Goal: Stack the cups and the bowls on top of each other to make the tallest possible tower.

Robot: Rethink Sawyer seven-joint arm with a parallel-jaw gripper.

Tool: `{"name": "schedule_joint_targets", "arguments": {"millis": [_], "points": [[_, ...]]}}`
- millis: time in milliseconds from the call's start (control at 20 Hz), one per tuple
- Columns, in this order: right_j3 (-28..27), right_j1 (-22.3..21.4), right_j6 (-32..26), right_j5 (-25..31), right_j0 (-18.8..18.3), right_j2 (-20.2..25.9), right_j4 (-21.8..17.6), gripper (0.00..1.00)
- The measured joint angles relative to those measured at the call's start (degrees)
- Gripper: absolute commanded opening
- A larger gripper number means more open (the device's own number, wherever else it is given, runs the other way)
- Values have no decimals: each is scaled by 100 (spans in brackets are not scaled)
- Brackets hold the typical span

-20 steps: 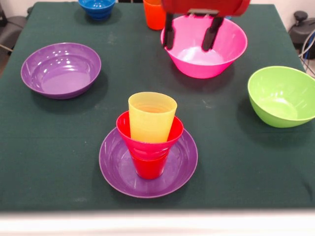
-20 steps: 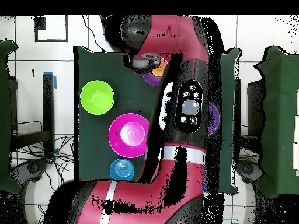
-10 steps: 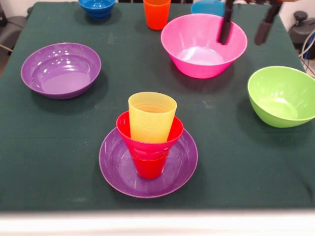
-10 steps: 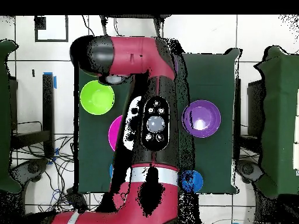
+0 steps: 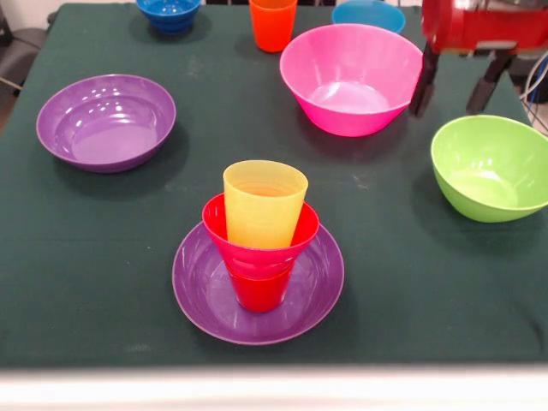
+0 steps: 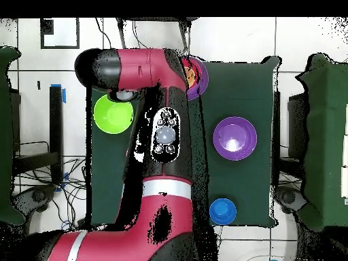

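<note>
You've got the glossy pink bowl [image 5: 355, 77] upper middle, and the gripper [image 5: 458, 86] at upper right, fingers apart and empty. Lower centre, your tower [image 5: 259, 248] sits on a shallow purple bowl [image 5: 201, 295]: tapered yellow cup [image 5: 264, 204] nested in a crimson bowl [image 5: 221, 229] over a red cup [image 5: 259, 293].

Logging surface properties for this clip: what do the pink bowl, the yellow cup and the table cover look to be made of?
Pink bowl: likely glossy moulded plastic, with bright highlights inside. Yellow cup: thin, slightly translucent plastic by its look, smooth with faint rings near the rim. Table cover: dark green matte cloth, probably felt-like; no shine, a few light specks.
</note>
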Motion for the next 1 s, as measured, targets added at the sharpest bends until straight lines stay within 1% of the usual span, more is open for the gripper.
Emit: {"name": "schedule_joint_targets", "arguments": {"millis": [550, 1000], "points": [[-119, 762, 0, -618, -46, 0, -23, 100], [-178, 1164, 0, -734, -56, 3, -20, 100]]}}
